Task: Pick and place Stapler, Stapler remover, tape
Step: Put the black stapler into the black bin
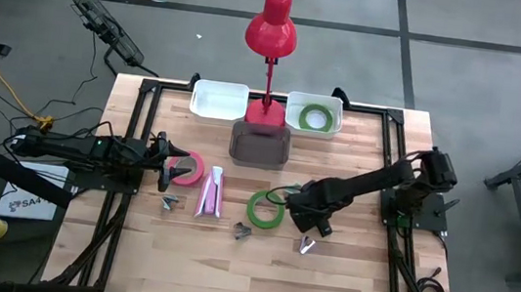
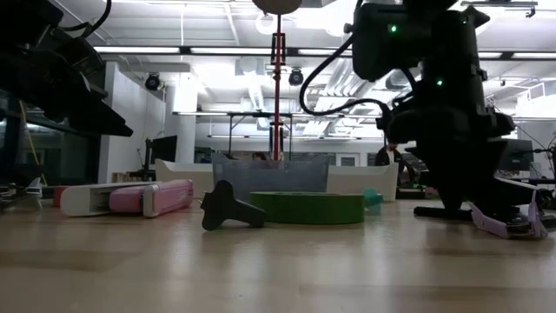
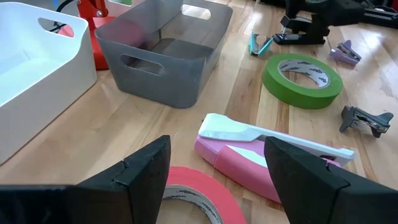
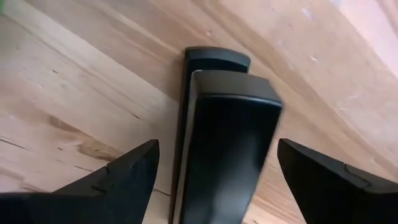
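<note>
A black stapler (image 4: 217, 137) lies on the wooden table. My right gripper (image 4: 216, 148) points down over it, open, with one finger on either side and clear of it; in the high view the gripper (image 1: 310, 216) hides the stapler. A green tape ring (image 1: 265, 208) lies flat just to its left. A pink stapler (image 1: 209, 191) lies farther left, beside a pink tape ring (image 3: 193, 194). My left gripper (image 3: 217, 186) waits open just above that ring. Staple removers lie about: a black one (image 1: 242, 229), a lilac one (image 1: 307, 245), a grey one (image 1: 169, 201).
A grey bin (image 1: 260, 143) stands at the table's far middle in front of a red lamp's base (image 1: 265, 112). Two white bins flank it, the left one (image 1: 218, 100) bare and the right one (image 1: 314, 115) holding a second green tape ring (image 1: 317, 119). A teal remover (image 3: 258, 43) lies near the green tape.
</note>
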